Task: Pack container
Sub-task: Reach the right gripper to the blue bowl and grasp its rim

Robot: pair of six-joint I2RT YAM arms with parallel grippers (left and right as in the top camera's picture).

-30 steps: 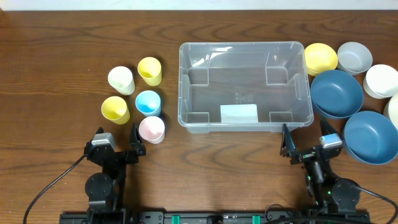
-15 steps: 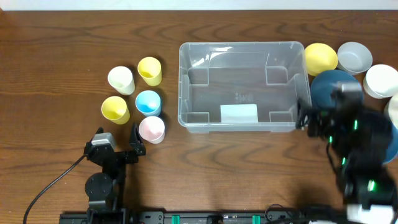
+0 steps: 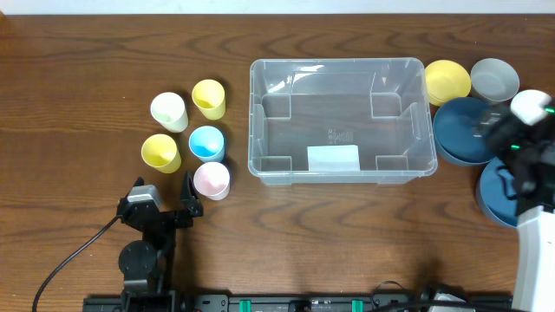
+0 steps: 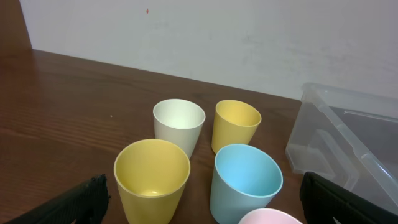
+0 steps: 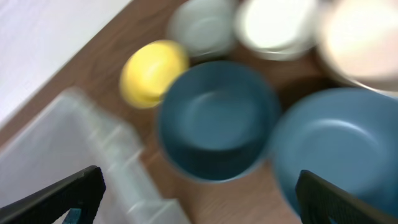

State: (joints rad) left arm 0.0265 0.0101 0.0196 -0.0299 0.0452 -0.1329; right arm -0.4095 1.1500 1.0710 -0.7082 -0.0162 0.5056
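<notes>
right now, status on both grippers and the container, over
Left gripper open, by pink cup. Right gripper open, above blue bowl beside the container. Container empty, nothing packed yet. Nothing blocking its opening.

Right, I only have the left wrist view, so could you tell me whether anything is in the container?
Observer: No. From overhead, the container holds only the white label on its base.
Operator: Thank you. What lies to its right?
Observer: Bowls. A yellow bowl and a grey bowl sit at the back. A blue bowl is beside the container, with a second blue bowl nearer the robot.
Operator: And where is the right gripper, please?
Observer: The right gripper is over the blue bowl beside the container, open and holding nothing.
</notes>
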